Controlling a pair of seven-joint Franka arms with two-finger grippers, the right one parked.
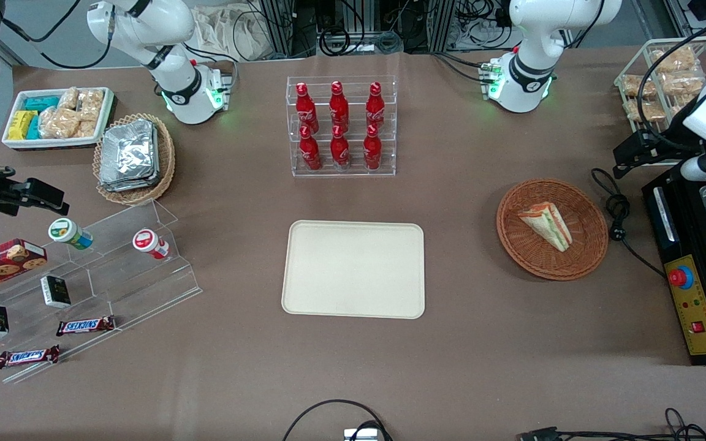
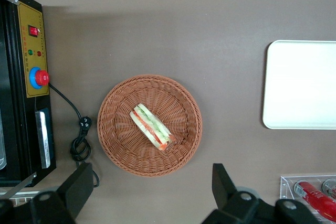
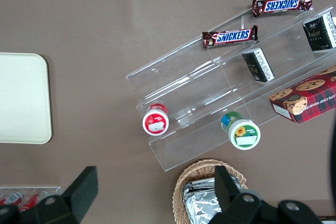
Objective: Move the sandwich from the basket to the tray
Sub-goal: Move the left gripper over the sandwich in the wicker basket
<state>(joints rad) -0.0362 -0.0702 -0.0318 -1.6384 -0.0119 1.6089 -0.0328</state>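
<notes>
Toward the working arm's end of the bench [image 1: 463,343], the sandwich [image 1: 546,225] lies on its side in the basket [image 1: 592,257], a little off centre, with its filling edge showing in the wrist view. The tray [image 1: 353,269] sits bare at the middle of the bench, well apart from the basket and nearer the front camera than the rack of red bottles [image 1: 341,125].

Seen from the wrist, the tool [image 2: 152,192] hangs high above the bench with its fingers [image 2: 79,184] spread wide apart and nothing between them. It is not yet over the sandwich [image 2: 152,127]; the basket [image 2: 118,140] lies ahead of the fingertips.

The step in hand looks to be the approach. To do it well, I would bring the tool over the wedge first, then turn the wrist so the fingers close across the two bread faces, not along the long edge. The wrap is probably slippery and the bread soft, so a light squeeze at the thick middle seems safer than at the pointed tip. Come straight down, keeping the fingertips inside the rim so they do not catch the weave or drag the basket. The black machine [image 1: 696,269] and its loose cable [image 1: 616,214] stand just beside the basket, so the arm should keep clear of them.
</notes>
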